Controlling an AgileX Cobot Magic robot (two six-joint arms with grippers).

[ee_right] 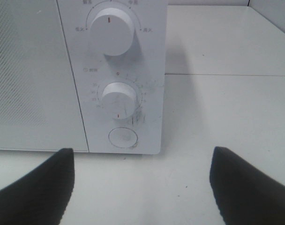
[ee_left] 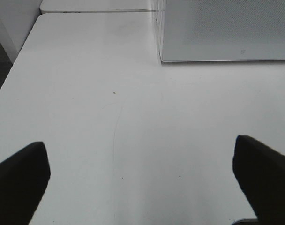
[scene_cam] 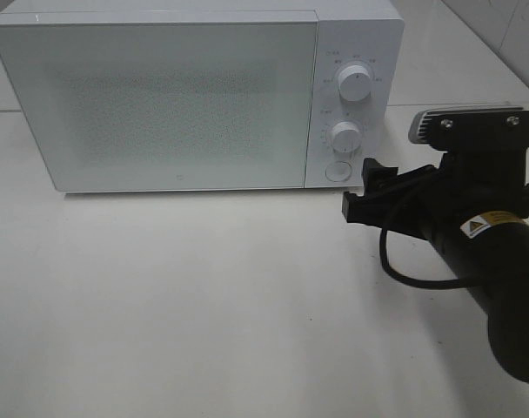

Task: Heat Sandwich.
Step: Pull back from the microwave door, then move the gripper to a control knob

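Left gripper: jaws wide apart, empty, above white table. Right gripper: spread open, empty, near round button. Microwave: door shut, frosted. Sandwich: whereabouts cannot be told, possibly inside.

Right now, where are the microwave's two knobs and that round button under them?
upper knob [ee_right: 110, 32]: right wrist view, centre of its white face.
lower knob [ee_right: 118, 99]: right wrist view, centre of its face.
round button [ee_right: 123, 138]: right wrist view, middle of the disc.
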